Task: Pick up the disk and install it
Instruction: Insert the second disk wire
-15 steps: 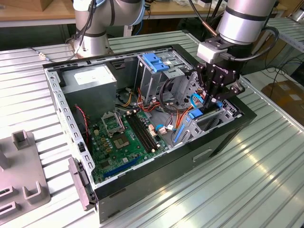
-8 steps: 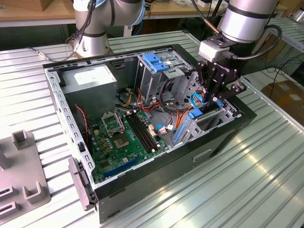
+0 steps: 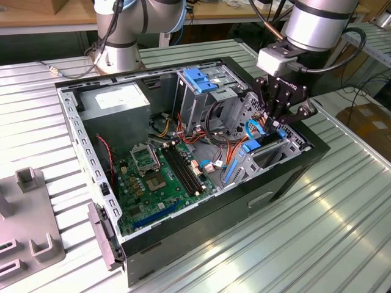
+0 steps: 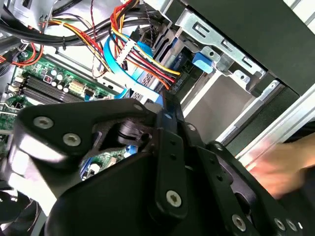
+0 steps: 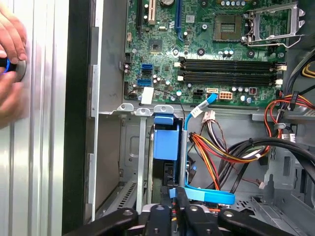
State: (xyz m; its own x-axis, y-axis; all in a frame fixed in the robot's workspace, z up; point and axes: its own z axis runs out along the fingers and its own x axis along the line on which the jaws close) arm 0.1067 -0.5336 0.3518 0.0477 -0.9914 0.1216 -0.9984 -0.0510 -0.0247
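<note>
The gripper (image 3: 276,122) hung inside the open computer case (image 3: 183,232), at the drive bay by the case's front edge. Its fingers were closing on the dark middle of the disk (image 5: 166,142), which stood on edge in the bay slot. One motherboard (image 3: 160,177) lay on the case floor. Bundled orange and black cables (image 5: 226,152) crowded just beside the disk. One person's hand (image 5: 11,64) rested on the ribbed worktop (image 3: 317,226) outside the case wall.

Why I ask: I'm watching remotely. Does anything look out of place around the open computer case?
Yes: a person's hand lies just outside the computer case wall, odd because the claw hangs over the drive bay close by.
</note>
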